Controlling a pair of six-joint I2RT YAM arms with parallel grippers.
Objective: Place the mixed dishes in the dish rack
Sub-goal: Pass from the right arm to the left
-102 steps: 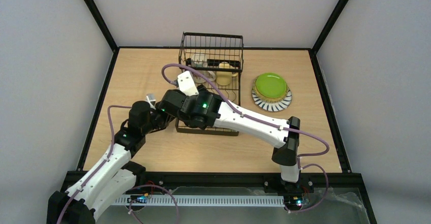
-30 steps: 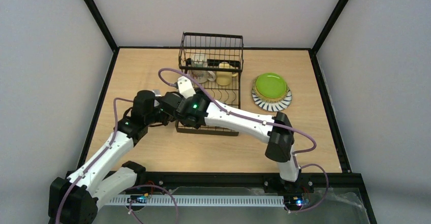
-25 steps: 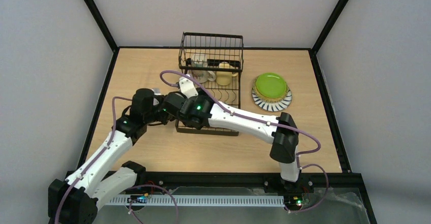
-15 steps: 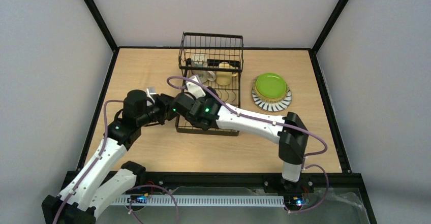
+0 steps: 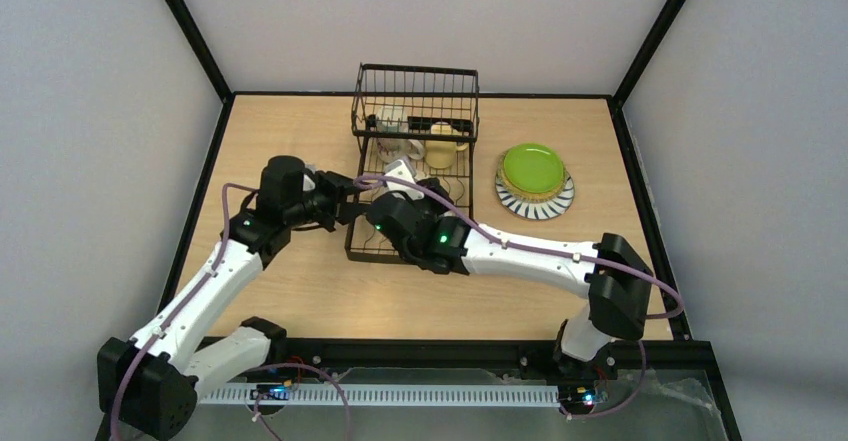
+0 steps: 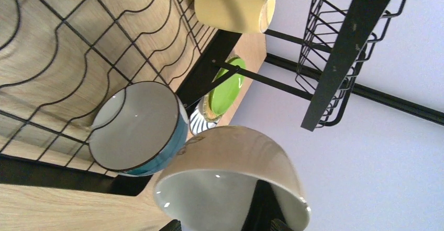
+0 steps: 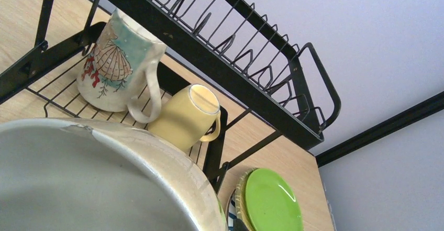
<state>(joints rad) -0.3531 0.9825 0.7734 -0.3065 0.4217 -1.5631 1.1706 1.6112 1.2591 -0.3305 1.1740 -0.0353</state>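
From the overhead view I have both arms reaching in at the dish rack (image 5: 440, 101), which stands at the far middle of the table (image 5: 280, 141). The left gripper (image 5: 338, 201) is at the rack's left side, and on its wrist camera I see it wide open close to the cream mug's rim. One dark finger (image 6: 261, 210) is inside the wall, and the mug is tipped with its mouth towards the lens. Just beside it the blue-patterned mug (image 6: 137, 127) lies over the rack's wavy floor wires, its opening also facing that camera. The right gripper (image 5: 402, 177) is above the rack's floor. Its wrist view is filled by a big pale rim close up, which hides the fingers, but they are nearly closed. Farther back in the rack the white printed mug (image 7: 116, 63) and the pale yellow mug (image 7: 184, 117) sit side by side under the raised basket. Right of the rack, the lime green plate (image 5: 532, 168) tops a tan plate (image 7: 237, 202) and the striped plate (image 5: 535, 207).
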